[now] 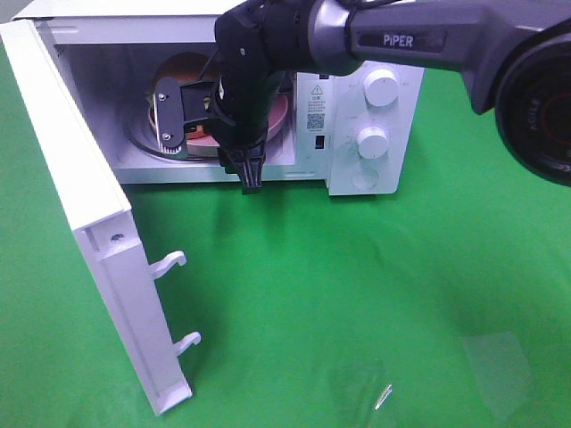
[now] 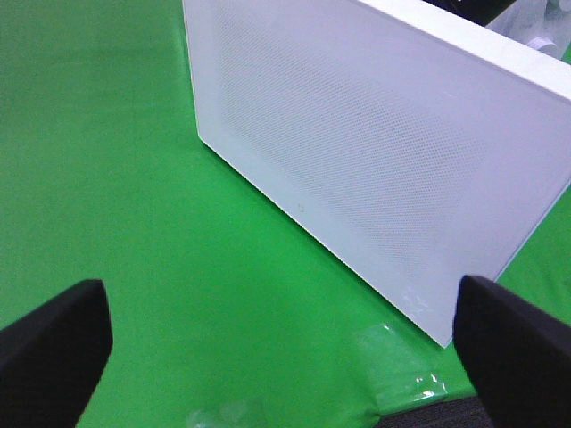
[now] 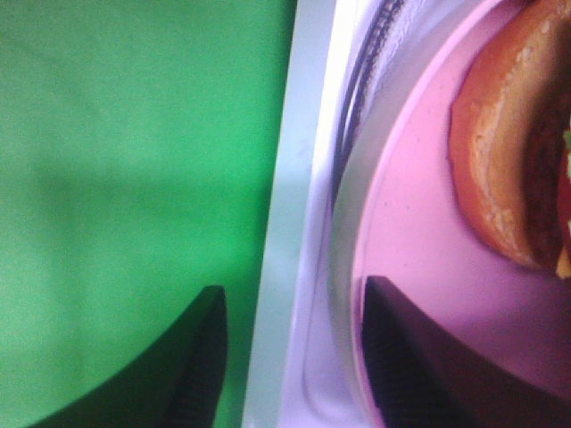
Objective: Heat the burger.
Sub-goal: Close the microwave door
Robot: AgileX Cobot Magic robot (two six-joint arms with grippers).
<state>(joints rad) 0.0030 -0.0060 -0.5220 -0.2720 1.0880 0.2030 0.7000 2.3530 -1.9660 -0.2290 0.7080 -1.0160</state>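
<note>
The burger (image 3: 508, 152) sits on a pink plate (image 3: 419, 232) inside the microwave (image 1: 375, 107), whose door (image 1: 80, 205) is open. The right pincer (image 3: 290, 294) is at the plate's rim, jaws apart, holding nothing. The left pincer (image 2: 285, 348) is wide apart over the green bench (image 2: 134, 178).

The right arm (image 1: 401, 36) reaches in from the right toward the far middle, wrist bent so the right gripper (image 1: 251, 178) points down at a slant with its fingers parted, clamping nothing, while the left gripper (image 2: 285, 357) holds its fingers spread wide and empty.
</note>
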